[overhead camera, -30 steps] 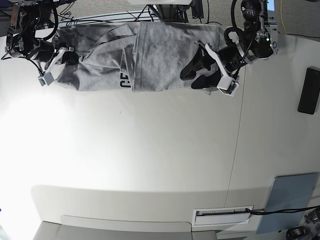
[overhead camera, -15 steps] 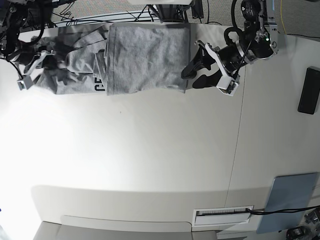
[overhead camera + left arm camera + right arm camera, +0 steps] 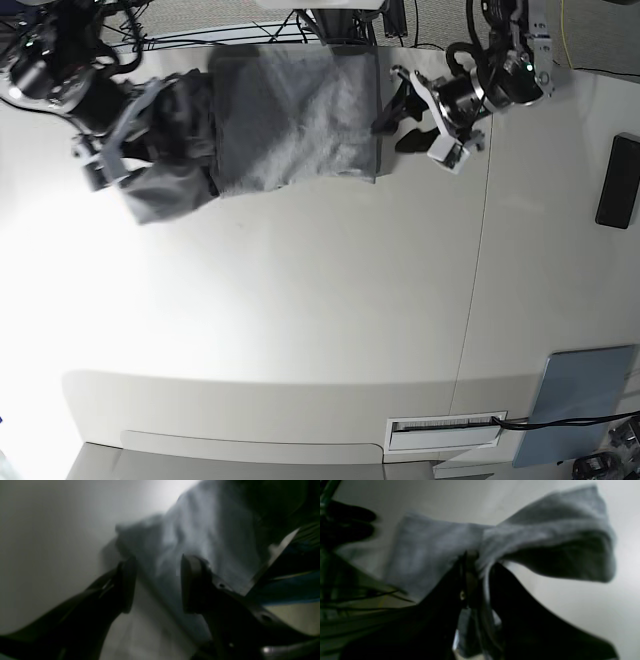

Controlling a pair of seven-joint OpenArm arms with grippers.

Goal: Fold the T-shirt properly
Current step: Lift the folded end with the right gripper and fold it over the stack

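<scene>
Fingers (image 3: pixel 475 585) of the right gripper (image 3: pixel 112 158) are pressed together on a bunched fold of the T-shirt (image 3: pixel 290 120); the right wrist view shows grey cloth pinched between them and billowing out on both sides. Left gripper (image 3: pixel 405 112) stands with its fingers (image 3: pixel 128 580) partly open at the garment's opposite edge, holding nothing; cloth lies between and beyond them.

Location: the T-shirt lies along the far edge of the white table (image 3: pixel 320 320), its middle part flat, the end at the right gripper lifted and crumpled.

Handling assessment: the fabric looks light, soft and limp, with no stiffness; it should sag and crease wherever unsupported, and thin folds may slip from a narrow pinch. Holds are best taken at hems or corners through all layers, keeping the span taut.
</scene>
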